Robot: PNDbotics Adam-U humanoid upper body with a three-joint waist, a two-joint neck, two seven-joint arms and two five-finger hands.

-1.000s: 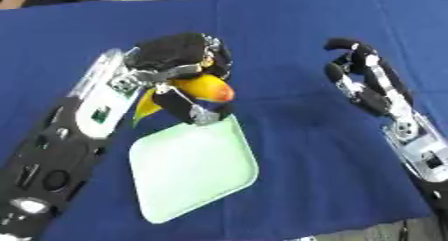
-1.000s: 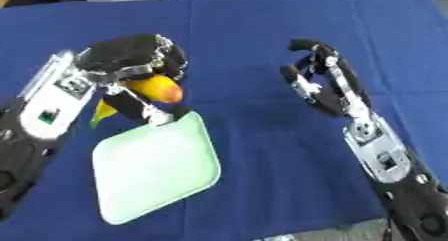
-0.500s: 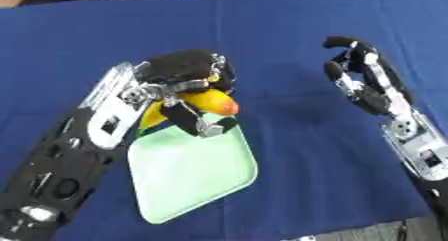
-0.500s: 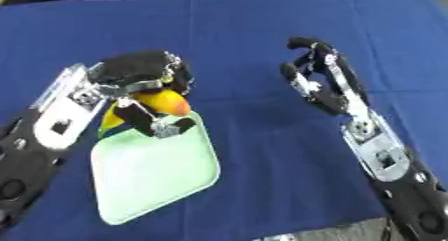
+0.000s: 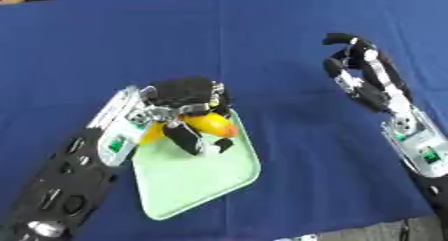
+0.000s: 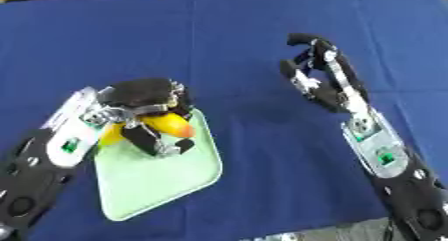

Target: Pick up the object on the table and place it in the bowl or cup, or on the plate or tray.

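Note:
A yellow and orange banana (image 5: 210,124) is held in my left hand (image 5: 184,97), whose fingers curl round it. The hand and fruit hang over the upper end of a pale green tray (image 5: 197,177) that lies on the blue cloth at the lower left. Whether the fruit touches the tray cannot be told. My right hand (image 5: 357,67) hovers at the right, well apart from the tray, with curled fingers and nothing in them.
A blue cloth (image 5: 262,40) covers the whole table. The table's near edge (image 5: 350,230) shows at the bottom right. Both black forearms run in from the lower corners.
My left hand has carried the fruit toward me and down, from the tray's far edge to over its upper part. The right hand has barely moved.

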